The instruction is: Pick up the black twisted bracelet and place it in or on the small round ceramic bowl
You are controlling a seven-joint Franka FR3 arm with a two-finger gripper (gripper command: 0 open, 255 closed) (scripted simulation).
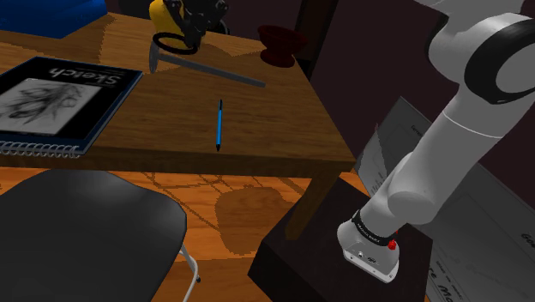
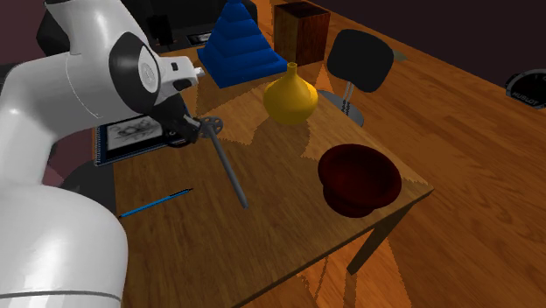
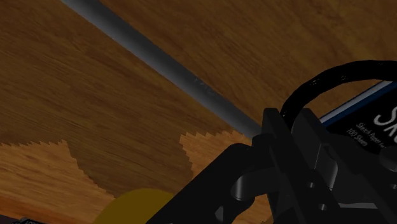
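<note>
- Fingers [image 3: 277, 127] of the black gripper [image 3: 296, 118] stand close together, pinching the black twisted bracelet [image 3: 327, 76], whose loop arcs out past them.
- The bracelet sits at the gripper over the wooden table [image 2: 289, 227], just beside the head end of a grey rod-like tool [image 2: 229, 175] and well apart from the dark red bowl [image 2: 359, 179].
- The bowl stands near the table's corner, close to the edge on the second exterior view's right.
- Bare tabletop lies between the tool and the bowl.
- A yellow vase [image 2: 290, 98] stands behind the gripper. A blue stepped pyramid [image 2: 236, 48] and a brown box [image 2: 302, 31] are farther back.
- A spiral-bound sketchbook [image 1: 60, 99] lies toward the shoulder view's left, its binding near the table's near edge. A blue pen [image 1: 219, 124] lies between it and the corner by the stand [image 1: 317, 257].
- A black chair [image 1: 86, 232] sits against the near edge. Another chair [image 2: 359, 59] stands on the far side by the vase.
- Wooden floor [image 2: 472, 140] lies open beyond the bowl's side of the table.
</note>
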